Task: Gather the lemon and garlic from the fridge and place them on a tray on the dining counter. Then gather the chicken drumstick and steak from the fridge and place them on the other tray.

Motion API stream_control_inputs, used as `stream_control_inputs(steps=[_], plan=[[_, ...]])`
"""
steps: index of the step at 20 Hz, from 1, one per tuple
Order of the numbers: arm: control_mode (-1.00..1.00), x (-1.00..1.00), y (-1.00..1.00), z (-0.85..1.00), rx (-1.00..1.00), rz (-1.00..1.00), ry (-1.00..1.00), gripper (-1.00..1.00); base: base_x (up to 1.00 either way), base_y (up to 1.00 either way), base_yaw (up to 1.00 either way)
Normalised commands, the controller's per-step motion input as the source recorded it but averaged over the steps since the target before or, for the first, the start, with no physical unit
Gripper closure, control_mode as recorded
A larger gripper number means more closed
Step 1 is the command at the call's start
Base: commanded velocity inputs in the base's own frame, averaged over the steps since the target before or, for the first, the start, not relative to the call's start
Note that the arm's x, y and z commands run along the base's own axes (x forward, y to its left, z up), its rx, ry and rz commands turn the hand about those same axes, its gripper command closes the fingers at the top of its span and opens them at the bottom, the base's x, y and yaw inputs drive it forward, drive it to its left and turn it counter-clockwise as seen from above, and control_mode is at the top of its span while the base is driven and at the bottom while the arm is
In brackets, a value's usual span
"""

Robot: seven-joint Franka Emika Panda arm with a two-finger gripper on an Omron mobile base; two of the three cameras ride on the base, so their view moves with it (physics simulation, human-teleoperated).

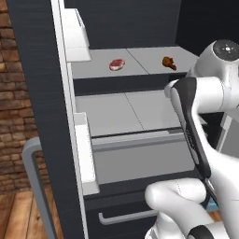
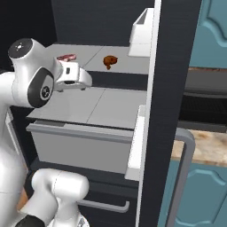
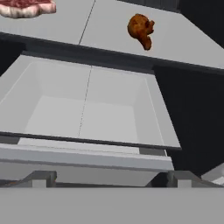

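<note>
The fridge (image 1: pixel 42 70) stands open. On its upper shelf lie the steak (image 1: pixel 117 64) (image 2: pixel 66 57) (image 3: pixel 26 8), reddish with pale marbling, and to its right the brown chicken drumstick (image 1: pixel 169 62) (image 2: pixel 110 61) (image 3: pixel 141 29). My gripper (image 3: pixel 111 179) (image 2: pixel 85 80) hovers in front of the shelves, below and short of the drumstick, its fingers spread wide with nothing between them. It looks down into a pale grey fridge drawer (image 3: pixel 87 109) with nothing in it. The lemon, the garlic and the trays are out of view.
Open fridge doors flank the arm: one with white bins (image 1: pixel 85 154) and a grey bar handle (image 1: pixel 32 177), the other (image 2: pixel 168 111) with a handle (image 2: pixel 186 177). A lower drawer has a horizontal handle (image 1: pixel 126 215). Brick wall (image 1: pixel 11 93) on one side, teal cabinets with a tan top (image 2: pixel 206 148) on the other.
</note>
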Motion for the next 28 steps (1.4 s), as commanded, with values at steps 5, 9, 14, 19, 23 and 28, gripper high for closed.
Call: stream_control_inputs(steps=[5,9,14,19,23,28], plan=[[-1.00,0.46,-0.04,0.22,0.00,-0.12,-0.02,-1.00,0.00,0.00,0.00],[-1.00,0.76,-0.10,0.00,0.00,-0.04,0.00,-1.00,0.00,0.00,0.00],[-1.00,0.50,-0.19,0.00,0.00,0.01,0.00,-1.00,0.00,0.00,0.00],[-1.00,0.31,-0.21,0.00,0.00,0.00,0.00,-1.00,0.00,0.00,0.00],[-1.00,0.43,-0.05,0.00,0.00,0.00,-0.05,-1.00,0.00,0.00,0.00],[-1.00,0.63,-0.09,0.00,0.03,0.00,0.00,-1.00,0.00,0.00,0.00]])
